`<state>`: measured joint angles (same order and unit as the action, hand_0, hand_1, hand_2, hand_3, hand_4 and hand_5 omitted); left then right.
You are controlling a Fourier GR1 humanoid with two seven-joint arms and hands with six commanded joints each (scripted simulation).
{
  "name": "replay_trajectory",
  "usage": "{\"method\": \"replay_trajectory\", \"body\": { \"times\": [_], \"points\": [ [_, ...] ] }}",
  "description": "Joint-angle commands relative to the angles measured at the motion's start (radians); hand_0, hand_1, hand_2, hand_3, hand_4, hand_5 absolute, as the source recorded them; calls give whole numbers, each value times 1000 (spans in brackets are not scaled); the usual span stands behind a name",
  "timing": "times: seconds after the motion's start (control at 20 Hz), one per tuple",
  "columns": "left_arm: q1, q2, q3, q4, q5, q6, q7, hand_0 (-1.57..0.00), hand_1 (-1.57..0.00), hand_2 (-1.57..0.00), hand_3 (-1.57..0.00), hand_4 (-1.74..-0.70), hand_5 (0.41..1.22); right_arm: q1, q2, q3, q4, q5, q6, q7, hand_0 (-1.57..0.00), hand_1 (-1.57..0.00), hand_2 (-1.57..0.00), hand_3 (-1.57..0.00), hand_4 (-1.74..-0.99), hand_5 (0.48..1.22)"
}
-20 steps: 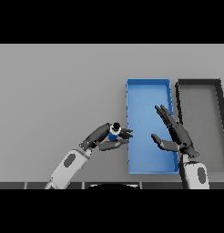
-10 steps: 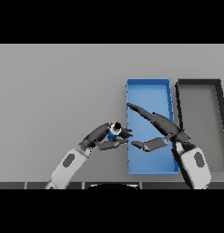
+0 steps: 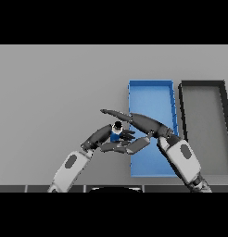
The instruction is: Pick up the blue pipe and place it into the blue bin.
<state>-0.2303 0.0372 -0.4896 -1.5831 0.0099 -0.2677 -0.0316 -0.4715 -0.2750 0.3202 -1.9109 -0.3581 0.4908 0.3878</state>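
Holding the blue pipe point(image 3: 116, 134), the left hand point(image 3: 105, 140) sits just left of the blue bin point(image 3: 151, 91), above the grey table point(image 3: 55, 88). Pipe looks short and stands roughly upright, with its long axis pointing up toward the camera; a dark round opening shows at its top end and the blue body shows below it. Exact tilt is hard to tell. The pipe is outside the bin, just beside the bin's left wall, near the middle of that wall's length.

Left arm enters from the lower left and angles up to the right. Left hand's fingers and thumb are curled around the pipe, gripping it from the left and below.

Right arm enters from the lower right, its forearm lying across the bin's near half. Right hand point(image 3: 144, 126) reaches leftward past the bin's left wall. Its fingers are straight and spread: the upper ones extend long to the left just above the pipe, the thumb runs below toward the left hand's fingers. Whether the right hand touches the pipe cannot be told.

A dark grey bin point(image 3: 203, 85) sits just right of the blue bin, side by side.
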Motion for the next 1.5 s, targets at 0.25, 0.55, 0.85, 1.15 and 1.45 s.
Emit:
{"method": "replay_trajectory", "body": {
  "times": [0.25, 0.55, 0.85, 1.15, 1.45],
  "points": [
    [2, 4, 15, -6, -37, -2, 13, -1571, -1571, -1571, -1571, -1462, 1221, -87, 44, 34, 86, 18, 42, 24, -168, -218, -261, -128, -1233, 487],
    [3, -13, 22, -9, -52, -8, 68, -1571, -1571, -1571, -1511, -1662, 1221, -104, 98, 64, 105, -3, 35, 19, -1126, -1127, -1148, -953, -1551, 596],
    [17, -38, 42, -12, -4, -48, 27, -1571, -1571, -1571, -1441, -1718, 1221, -96, 100, 86, 111, 1, 9, -27, -1454, -1454, -1460, -1357, -1680, 1034],
    [16, -35, 47, -19, -29, -48, 3, -1571, -1571, -1571, -1422, -1731, 1221, -82, 107, 90, 94, 5, -19, -38, -1540, -1540, -1542, -1515, -1725, 1172],
    [23, 4, 40, -35, -101, -80, -30, -748, -687, -662, -596, -1282, 1221, -80, 131, 90, 77, 38, -44, -9, -1563, -1563, -1563, -1556, -1737, 1208]
  ]
}}
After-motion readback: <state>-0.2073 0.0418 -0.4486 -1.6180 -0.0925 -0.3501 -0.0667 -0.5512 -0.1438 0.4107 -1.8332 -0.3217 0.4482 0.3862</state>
